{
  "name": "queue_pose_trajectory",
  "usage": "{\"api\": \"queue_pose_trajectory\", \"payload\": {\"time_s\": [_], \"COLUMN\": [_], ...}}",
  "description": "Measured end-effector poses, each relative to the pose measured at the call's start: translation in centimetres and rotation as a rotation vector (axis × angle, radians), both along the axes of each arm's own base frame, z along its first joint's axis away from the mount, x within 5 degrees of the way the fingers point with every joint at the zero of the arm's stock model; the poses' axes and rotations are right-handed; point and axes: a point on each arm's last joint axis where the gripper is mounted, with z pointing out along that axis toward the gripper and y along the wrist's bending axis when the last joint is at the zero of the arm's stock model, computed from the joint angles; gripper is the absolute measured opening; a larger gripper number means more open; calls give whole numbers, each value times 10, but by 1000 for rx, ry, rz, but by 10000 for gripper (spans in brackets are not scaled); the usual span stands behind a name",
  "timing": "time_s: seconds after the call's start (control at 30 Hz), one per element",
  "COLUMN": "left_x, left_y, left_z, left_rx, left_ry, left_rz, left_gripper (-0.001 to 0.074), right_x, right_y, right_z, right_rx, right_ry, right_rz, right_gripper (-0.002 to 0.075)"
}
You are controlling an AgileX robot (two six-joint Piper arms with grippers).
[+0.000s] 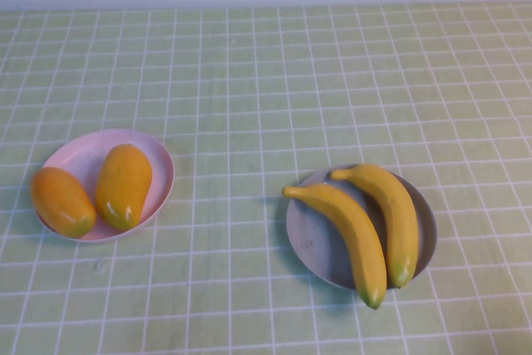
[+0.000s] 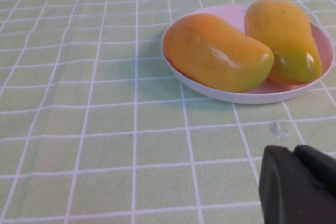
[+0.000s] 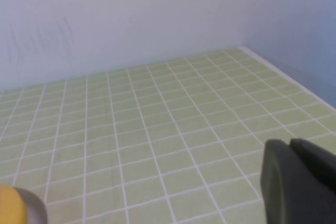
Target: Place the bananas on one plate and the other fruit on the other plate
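Two long yellow bananas [image 1: 366, 226] lie side by side on the grey-blue plate [image 1: 312, 243] at the right front of the table. Two plump orange-yellow mango-like fruits [image 1: 123, 184] lie on the pale pink plate [image 1: 79, 155] at the left. The left wrist view shows both fruits [image 2: 218, 51] on the pink plate [image 2: 252, 95]. My left gripper [image 2: 294, 153] is shut and empty, above the cloth short of the pink plate. My right gripper [image 3: 291, 145] is shut and empty, away from the grey-blue plate, whose rim [image 3: 35, 205] and a banana tip [image 3: 10, 205] show at a corner. Neither gripper shows in the high view.
A green checked cloth [image 1: 266, 81] covers the table. A pale wall [image 3: 131, 14] stands at the far edge, and a second wall closes the right side.
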Motion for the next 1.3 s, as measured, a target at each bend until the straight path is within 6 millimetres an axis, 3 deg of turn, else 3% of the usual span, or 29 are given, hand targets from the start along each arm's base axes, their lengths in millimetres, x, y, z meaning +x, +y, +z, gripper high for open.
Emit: {"api": "queue_pose_trajectory", "payload": {"time_s": [0.43,0.67,0.87,1.3], "left_x": [0,0,0,0], "left_y": [0,0,0,0], "left_z": [0,0,0,0], "left_rx": [0,0,0,0], "left_ry": [0,0,0,0], "left_rz": [0,0,0,0], "left_gripper": [4,4,4,4], "right_x": [1,0,-1,-2], "right_y": [3,13,16,16], "right_z": [-1,-14,-23,-24], "right_rx": [-13,-156,-170,-167], "right_ry": [-14,100,204,215], "right_rz": [42,162,206,212], "right_gripper": [-15,-15,-15,-15]}}
